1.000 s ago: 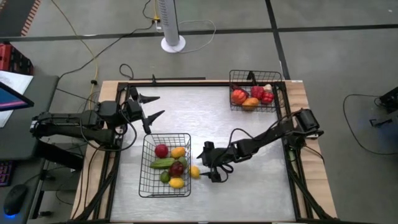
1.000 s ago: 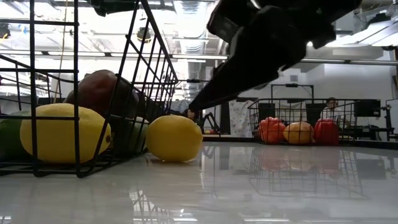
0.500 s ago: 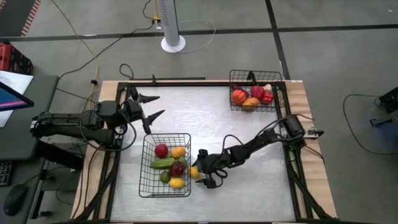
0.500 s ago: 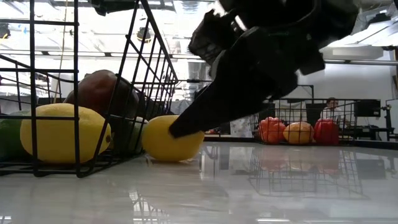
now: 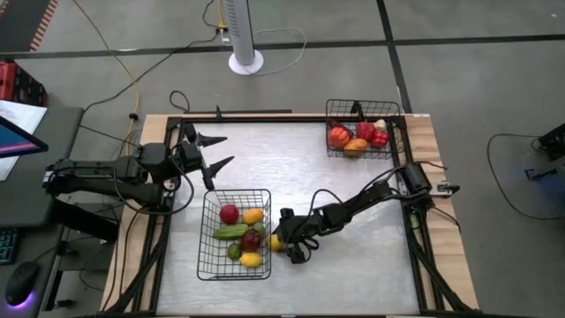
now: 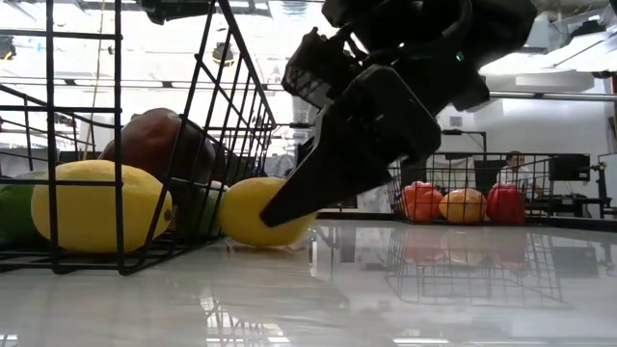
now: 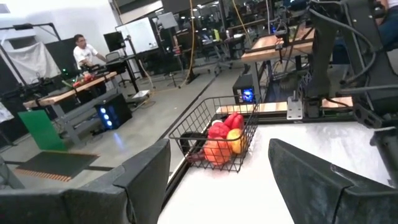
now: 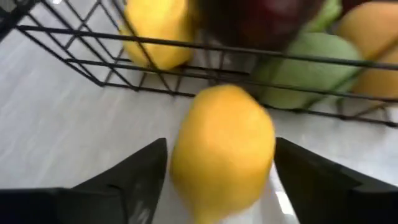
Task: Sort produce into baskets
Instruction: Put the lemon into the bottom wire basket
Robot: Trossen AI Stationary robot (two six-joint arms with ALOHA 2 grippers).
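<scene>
Right gripper [image 5: 282, 246] is down low on the bench [image 5: 353, 190], fingers spread either side of a loose lemon [image 8: 222, 149]. The jaws flank it, but whether the pads actually touch the fruit I cannot tell, so no confirmed grasp. That lemon sits on the bench surface just outside the near basket [image 5: 234, 234], right against its wire wall, directly ahead of the gripper.

Behind the lemon, inside the near basket: a red piece [image 5: 229, 213] and an orange-yellow one [image 5: 253, 215] at the back end, a long green cucumber [image 5: 229, 231] across the middle, a dark purple-red piece [image 5: 252, 238], a small lime [image 5: 234, 252] and another yellow lemon [image 5: 251, 260]. From bench level the caged lemon and the dark piece press close to the mesh.

Far basket [image 5: 362, 129] stands well apart from the right gripper, at the opposite corner of the bench. It holds red peppers [image 5: 371, 132], a red-orange piece [image 5: 339, 137], an orange [image 5: 355, 147] and something pale [image 5: 380, 124] at the edge.

Left gripper [image 5: 212, 152] waits beyond the near basket, lifted off the bench, fingers parted and holding nothing.
</scene>
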